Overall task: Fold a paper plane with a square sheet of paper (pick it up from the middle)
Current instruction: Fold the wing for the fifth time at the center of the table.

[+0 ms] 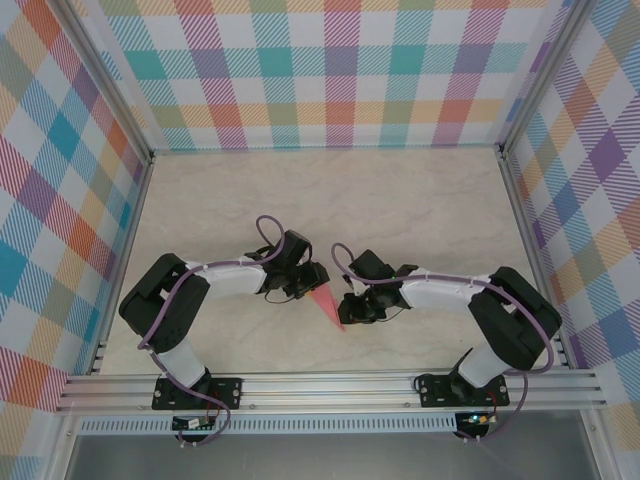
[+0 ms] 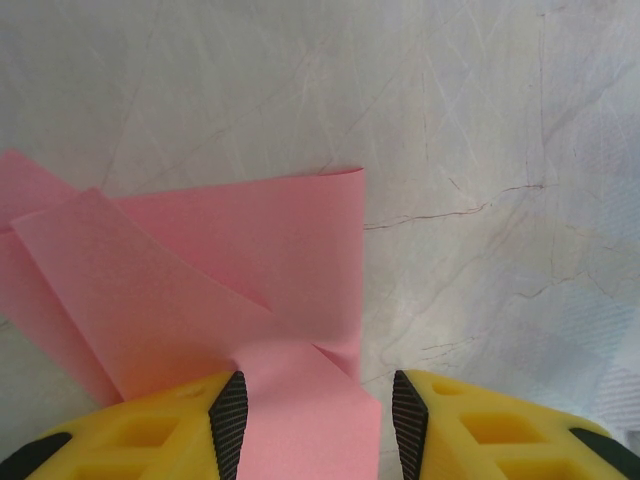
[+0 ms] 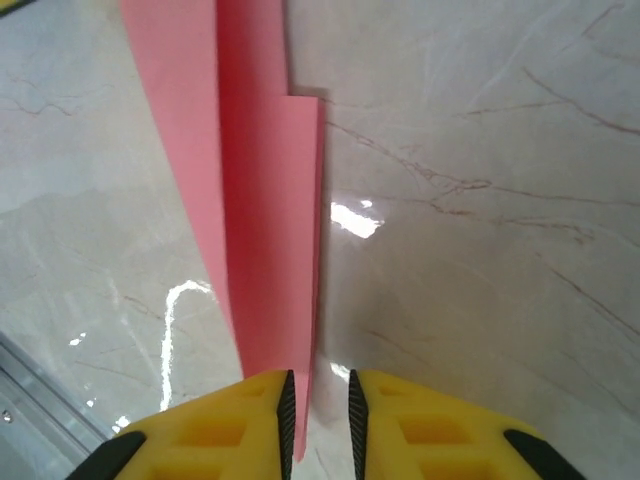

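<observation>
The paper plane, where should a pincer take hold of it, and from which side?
On the paper plane, probably the narrow layered strip near the pointed end, approached from the right along its length, where the right pincer sits. The folds stack stiffly there; the wide flaps by the left pincer look loose.

Pale marbled table [image 1: 400, 200], glossy, faintly veined
</observation>
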Available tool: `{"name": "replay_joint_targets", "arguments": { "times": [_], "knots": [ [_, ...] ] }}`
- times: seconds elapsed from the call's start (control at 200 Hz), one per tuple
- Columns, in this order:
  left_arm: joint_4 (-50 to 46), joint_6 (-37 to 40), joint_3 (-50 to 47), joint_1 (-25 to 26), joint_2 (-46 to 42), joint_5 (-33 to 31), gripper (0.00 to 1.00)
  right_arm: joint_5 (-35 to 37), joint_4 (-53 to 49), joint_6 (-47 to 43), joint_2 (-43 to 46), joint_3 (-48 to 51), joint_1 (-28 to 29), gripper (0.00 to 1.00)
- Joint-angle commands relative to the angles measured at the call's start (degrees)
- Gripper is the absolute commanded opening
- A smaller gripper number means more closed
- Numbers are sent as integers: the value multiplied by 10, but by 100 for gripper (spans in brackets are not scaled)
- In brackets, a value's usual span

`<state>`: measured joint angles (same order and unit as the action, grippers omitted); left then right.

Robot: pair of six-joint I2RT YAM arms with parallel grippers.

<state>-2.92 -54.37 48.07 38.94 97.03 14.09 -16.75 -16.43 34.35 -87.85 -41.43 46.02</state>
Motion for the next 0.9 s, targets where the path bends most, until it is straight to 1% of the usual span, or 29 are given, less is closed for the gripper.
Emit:
{"name": "replay_joint_targets", "arguments": {
  "times": [0.0,0.185,0.49,0.675,0.895],
  "knots": [
    [-22,9,9,2,15,-5,46,-7,-13,-8,34,-12,3,29],
    [-22,10,9,2,14,-3,46,-45,22,3,27,-11,3,33],
    [-20,10,9,2,15,-3,46,-50,23,-3,-29,-33,3,33],
    [-21,10,9,2,14,-3,46,-41,20,-4,-51,-34,3,27],
    [-20,10,8,2,13,-4,46,-38,16,-4,-53,-19,3,19]
  ]
}}
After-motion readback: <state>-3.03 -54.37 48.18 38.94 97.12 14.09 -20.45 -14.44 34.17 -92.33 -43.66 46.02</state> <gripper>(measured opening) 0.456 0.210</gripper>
